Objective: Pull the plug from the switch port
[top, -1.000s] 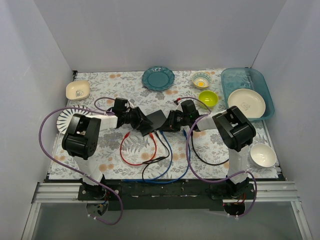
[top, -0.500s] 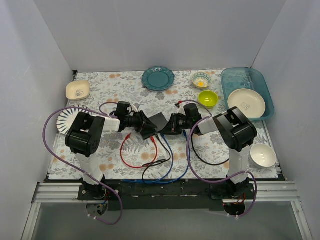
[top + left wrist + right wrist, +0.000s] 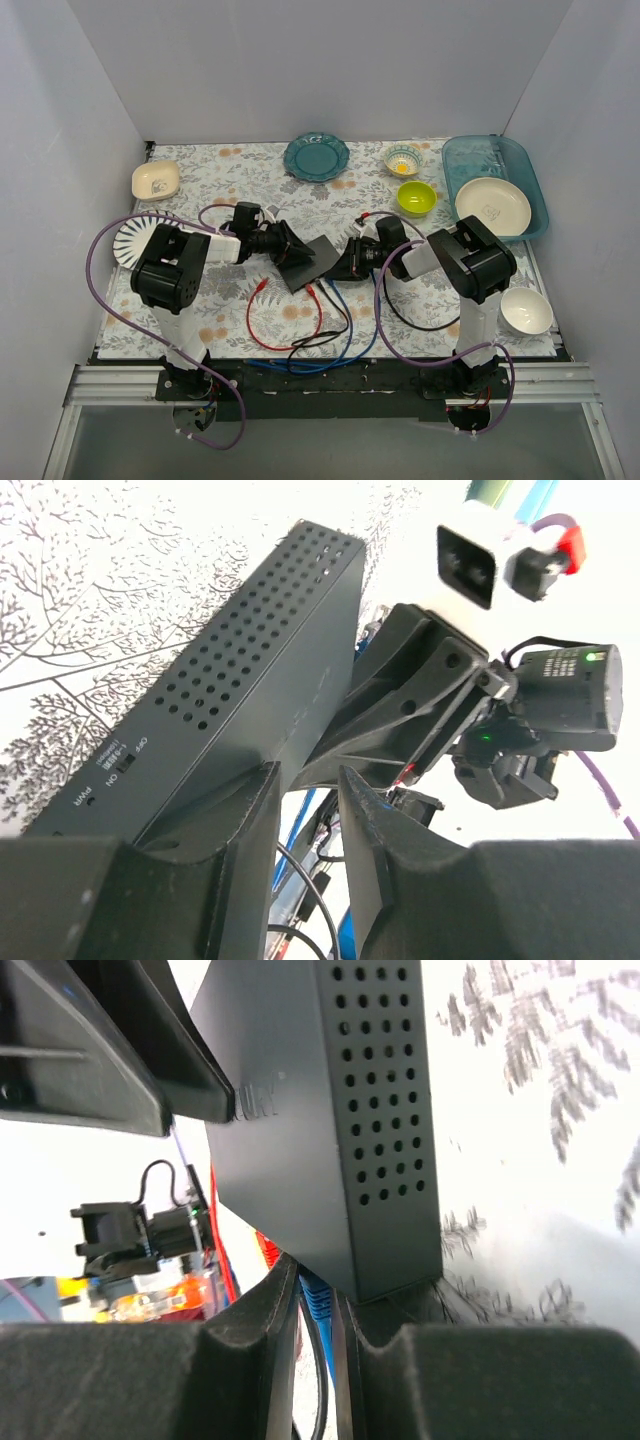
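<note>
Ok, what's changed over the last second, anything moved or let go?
The switch slid toward the near edge and turned slightly. The left gripper, pressed against it, and the right gripper, closed on the blue plug, went along, the right drawing back toward its base. The red cable's loose end slid nearer too. No hold visibly taken or released. The teal plate and other dishes stayed put.

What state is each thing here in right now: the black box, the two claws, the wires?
switch: lying on the table.
left claw: part open, pressed against the switch.
right claw: shut on the blue plug under the switch's edge.
red cable: lying loose, one end unplugged.
green bowl: empty.
</note>
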Tool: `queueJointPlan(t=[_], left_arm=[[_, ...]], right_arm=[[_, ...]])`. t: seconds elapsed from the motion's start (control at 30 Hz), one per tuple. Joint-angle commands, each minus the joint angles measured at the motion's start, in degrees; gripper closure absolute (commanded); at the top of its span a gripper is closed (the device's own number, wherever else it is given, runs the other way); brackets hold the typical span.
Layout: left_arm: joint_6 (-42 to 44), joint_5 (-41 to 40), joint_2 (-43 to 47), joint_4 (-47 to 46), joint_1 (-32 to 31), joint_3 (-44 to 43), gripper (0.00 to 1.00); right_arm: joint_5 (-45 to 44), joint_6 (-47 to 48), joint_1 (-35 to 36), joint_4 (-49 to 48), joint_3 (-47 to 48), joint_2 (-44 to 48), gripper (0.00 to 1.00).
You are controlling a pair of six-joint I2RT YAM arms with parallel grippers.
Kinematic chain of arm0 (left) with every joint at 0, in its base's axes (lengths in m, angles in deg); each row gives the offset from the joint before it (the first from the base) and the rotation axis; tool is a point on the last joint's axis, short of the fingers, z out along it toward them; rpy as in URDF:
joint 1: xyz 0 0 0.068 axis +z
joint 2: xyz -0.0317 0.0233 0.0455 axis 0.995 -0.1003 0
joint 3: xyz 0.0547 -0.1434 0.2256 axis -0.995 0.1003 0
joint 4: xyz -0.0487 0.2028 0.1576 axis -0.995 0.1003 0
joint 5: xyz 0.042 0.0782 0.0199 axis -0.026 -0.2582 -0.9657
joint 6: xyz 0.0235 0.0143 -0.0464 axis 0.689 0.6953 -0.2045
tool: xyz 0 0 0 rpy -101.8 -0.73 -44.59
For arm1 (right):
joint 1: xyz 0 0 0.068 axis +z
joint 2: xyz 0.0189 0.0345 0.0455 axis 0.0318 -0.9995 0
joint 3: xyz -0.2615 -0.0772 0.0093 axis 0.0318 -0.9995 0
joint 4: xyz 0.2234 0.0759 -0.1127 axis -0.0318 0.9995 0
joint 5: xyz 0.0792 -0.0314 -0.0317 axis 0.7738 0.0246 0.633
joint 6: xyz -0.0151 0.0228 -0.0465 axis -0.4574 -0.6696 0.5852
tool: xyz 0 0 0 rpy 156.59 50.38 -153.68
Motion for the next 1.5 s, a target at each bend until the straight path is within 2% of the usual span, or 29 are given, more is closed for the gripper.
queueJointPlan(t=[0.0, 0.2, 0.4, 0.6, 0.77, 1.17, 1.37, 1.47], left_arm=[[0.33, -1.16, 5.94, 0.88, -1.87, 0.41, 0.72], [2.17, -7.49, 10.43, 4.05, -7.06, 2.35, 0.73], [6.13, -13.64, 9.82, 10.02, -12.07, 1.56, 0.74], [8.07, -18.74, 9.03, 15.21, -12.34, 2.00, 0.76], [8.77, -26.03, 8.15, 20.31, -12.26, 0.60, 0.76], [7.89, -28.07, 3.14, 22.42, -12.17, -5.21, 0.76], [8.77, -31.40, 2.87, 25.05, -12.17, -6.52, 0.77], [9.21, -35.27, 4.10, 26.46, -12.08, -6.53, 0.77]], right_arm=[[-0.07, -3.19, -0.23, 1.05, -3.17, -2.52, 0.99], [-0.60, -3.72, -0.23, 2.37, -0.27, -2.78, 0.99], [-0.86, -3.63, -0.23, 3.86, 1.67, -2.79, 0.99], [-1.04, -2.76, -0.23, 5.53, 2.20, -2.17, 0.99], [-1.04, 0.22, -0.23, 8.42, 2.46, -1.56, 0.99], [0.20, 6.12, -0.58, 13.88, -0.26, 1.34, 0.99], [2.13, 4.12, -1.63, 13.54, -1.75, 1.61, 0.99], [4.41, -1.58, -2.25, 6.52, -4.47, 2.22, 0.99]])
